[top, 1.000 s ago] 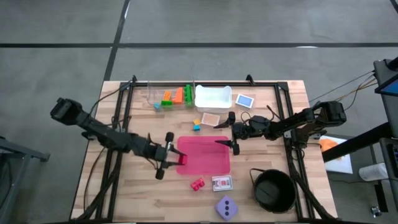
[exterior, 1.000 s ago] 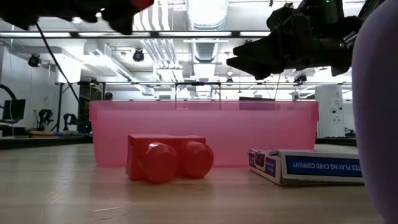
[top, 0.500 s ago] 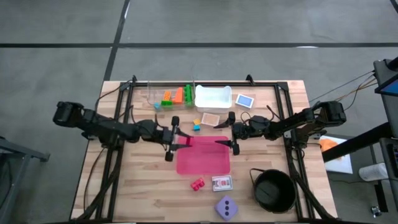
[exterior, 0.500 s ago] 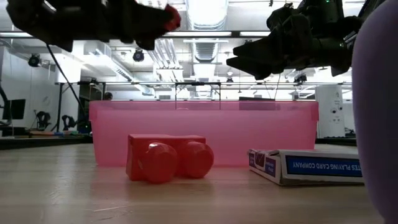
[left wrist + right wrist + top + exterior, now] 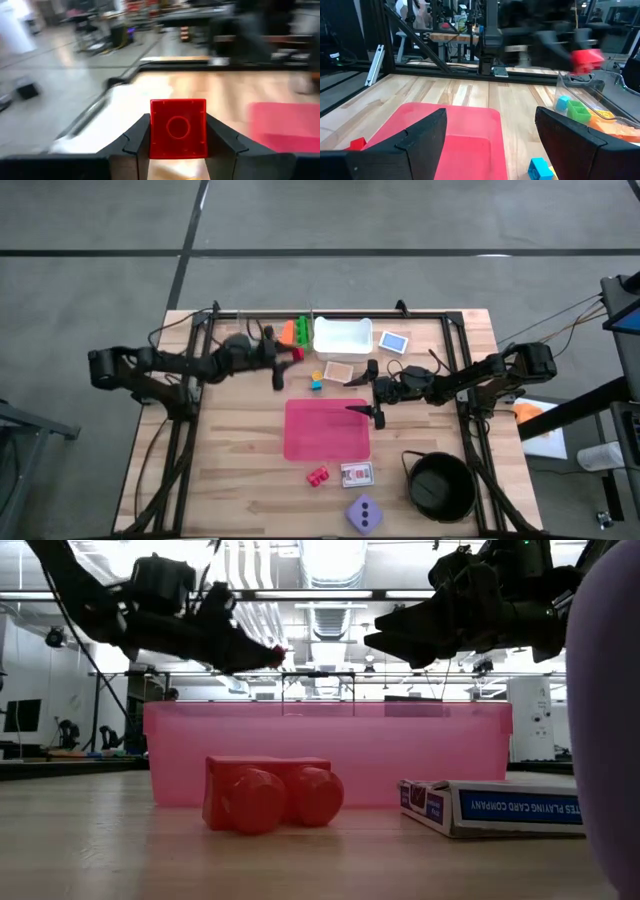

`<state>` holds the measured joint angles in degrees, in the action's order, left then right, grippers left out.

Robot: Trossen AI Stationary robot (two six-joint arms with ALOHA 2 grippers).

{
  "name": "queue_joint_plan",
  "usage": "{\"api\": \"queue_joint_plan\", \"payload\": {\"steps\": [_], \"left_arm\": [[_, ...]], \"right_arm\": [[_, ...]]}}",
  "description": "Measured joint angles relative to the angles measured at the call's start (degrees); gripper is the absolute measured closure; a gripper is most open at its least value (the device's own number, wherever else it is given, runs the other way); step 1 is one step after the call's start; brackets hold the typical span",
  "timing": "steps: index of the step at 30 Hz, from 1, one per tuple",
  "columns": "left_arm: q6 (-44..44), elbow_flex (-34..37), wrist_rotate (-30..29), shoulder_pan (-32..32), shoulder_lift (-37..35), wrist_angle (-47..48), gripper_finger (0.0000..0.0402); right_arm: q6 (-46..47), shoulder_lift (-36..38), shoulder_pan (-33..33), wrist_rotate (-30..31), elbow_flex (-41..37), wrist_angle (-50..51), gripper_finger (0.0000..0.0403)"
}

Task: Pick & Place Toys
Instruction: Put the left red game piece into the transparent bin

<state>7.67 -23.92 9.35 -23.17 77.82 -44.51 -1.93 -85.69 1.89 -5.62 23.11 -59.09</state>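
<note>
My left gripper (image 5: 290,357) is shut on a red brick (image 5: 178,128) and hangs above the table's far left part, beside a clear container (image 5: 262,332) holding orange, green and blue bricks (image 5: 580,111). In the low view this gripper (image 5: 268,655) floats high above the pink tray (image 5: 330,752). My right gripper (image 5: 371,396) hovers open over the pink tray's far right corner (image 5: 358,408). Another red brick (image 5: 318,476) and a lilac die (image 5: 364,513) lie on the wood nearer the front edge. My left gripper pinches the red brick by two opposite sides (image 5: 156,131) between its two fingers (image 5: 132,142). The fingers reach out about level toward the table's right. The brick is lifted clear of the table, one round-marked face turned to the wrist camera.
A white tray (image 5: 343,335) stands at the far middle, with cards (image 5: 395,341) beside it. A small yellow-and-blue brick (image 5: 316,379) lies just past the pink tray. A card box (image 5: 357,474) and a black bowl (image 5: 440,485) sit at the near right.
My left gripper has swung from the pink tray's near left side toward the table's far edge, to beside the clear container, turning as it went. It has stayed shut on the red brick, which stays clear of the table.
</note>
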Motion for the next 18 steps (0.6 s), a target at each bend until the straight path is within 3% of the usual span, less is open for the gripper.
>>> {"api": "queue_joint_plan", "payload": {"steps": [9,18], "left_arm": [[-2.6,-0.3,0.2,-16.0,1.9,1.7,0.0268],[-4.9,-3.5,-1.9,-19.8,11.3,1.9,0.0268]], "right_arm": [[0.0,0.0,0.0,0.0,0.0,0.0,0.0101],[-0.2,0.0,0.0,0.0,0.0,0.0,0.0101]]}}
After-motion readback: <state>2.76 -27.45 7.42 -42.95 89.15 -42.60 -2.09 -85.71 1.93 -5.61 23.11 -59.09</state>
